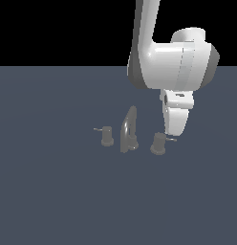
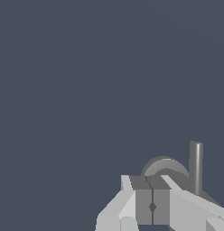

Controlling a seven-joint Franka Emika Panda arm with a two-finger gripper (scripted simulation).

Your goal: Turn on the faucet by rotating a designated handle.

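Flat slate-blue floor [image 1: 53, 191], matte and featureless, black void above the horizon. Sitting on it, a dull-grey metal faucet [image 1: 128, 130] — tall flat spout curved like a blade, flanked by two stubby cylinders. At roughly 9 o'clock from the spout, well apart, the slimmer knob [image 1: 106, 136] with a thin pin poking off toward the exterior view's left. At about 3 o'clock, the wider handle [image 1: 158, 143], squat and round, thin light pin lever sticking out toward the exterior view's right.

Glossy white arm [image 1: 173, 60] looming overhead, smooth rounded shells with a grey band. Gripper [image 2: 152, 205] down low just beside the handle, at about 1 o'clock from it in the exterior view. From the wrist camera: two blocky grey pads [image 2: 143, 205] pressed flat together, only a thin seam between — closed on nothing, white angular finger bodies either side. Just past the pads, the handle's rounded grey top peeking out, and the pin lever standing as a smooth upright grey rod alongside. Can't tell whether fingers actually touch the lever.
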